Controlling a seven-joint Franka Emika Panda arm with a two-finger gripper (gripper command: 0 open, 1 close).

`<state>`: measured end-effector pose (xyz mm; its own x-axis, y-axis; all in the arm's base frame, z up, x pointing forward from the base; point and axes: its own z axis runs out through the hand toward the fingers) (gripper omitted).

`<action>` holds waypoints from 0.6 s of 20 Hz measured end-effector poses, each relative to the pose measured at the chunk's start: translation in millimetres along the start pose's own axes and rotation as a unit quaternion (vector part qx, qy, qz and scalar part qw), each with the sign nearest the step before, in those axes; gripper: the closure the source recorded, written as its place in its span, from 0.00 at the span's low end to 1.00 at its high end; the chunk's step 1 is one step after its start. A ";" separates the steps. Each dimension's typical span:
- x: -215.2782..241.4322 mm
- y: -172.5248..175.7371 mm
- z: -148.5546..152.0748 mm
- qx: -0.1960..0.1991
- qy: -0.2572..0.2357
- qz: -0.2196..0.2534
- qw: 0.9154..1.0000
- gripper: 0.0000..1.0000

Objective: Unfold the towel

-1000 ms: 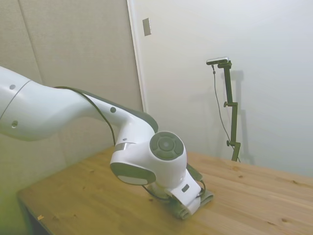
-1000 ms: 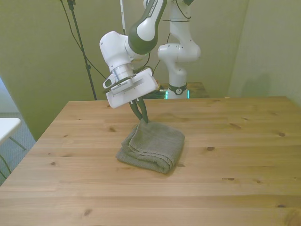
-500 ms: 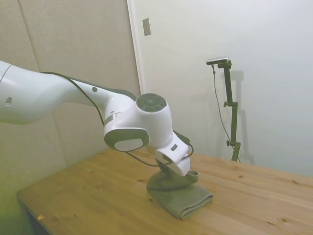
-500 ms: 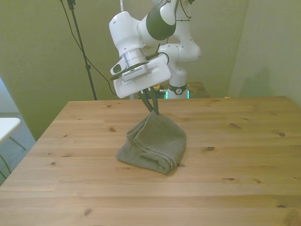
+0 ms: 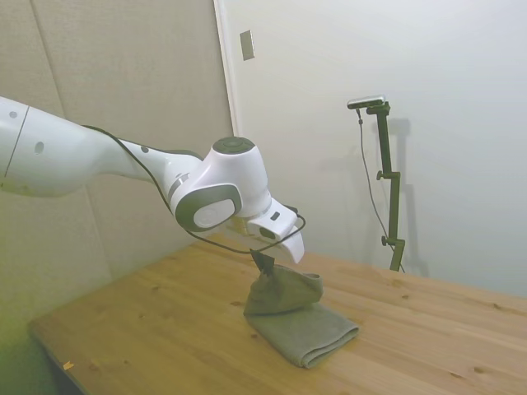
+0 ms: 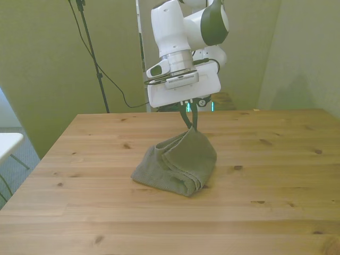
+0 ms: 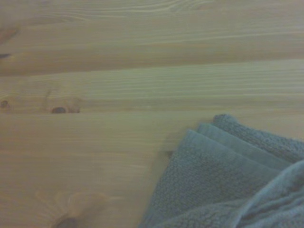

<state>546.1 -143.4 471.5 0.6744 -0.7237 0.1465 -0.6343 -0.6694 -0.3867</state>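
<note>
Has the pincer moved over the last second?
Yes. In the front view the pincer has risen off the table and shifted toward that view's right, lifting one corner of the towel; the rest stays down.

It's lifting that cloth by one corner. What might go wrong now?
The claw pinches only a small corner of the towel, so the cloth may slip out. Most of the folded layers lie flat on the table, so the whole bundle might drag along instead of opening.
</note>
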 end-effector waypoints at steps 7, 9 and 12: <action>-19.6 -37.7 4.9 -0.047 0.038 -0.024 0.998 1.00; -32.9 -56.7 10.8 -0.060 0.062 -0.036 0.996 1.00; -52.8 -75.2 22.6 -0.077 0.104 -0.053 0.990 1.00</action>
<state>566.8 -51.1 472.2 0.6584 -0.6562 0.3686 -0.6246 -0.7496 -0.2188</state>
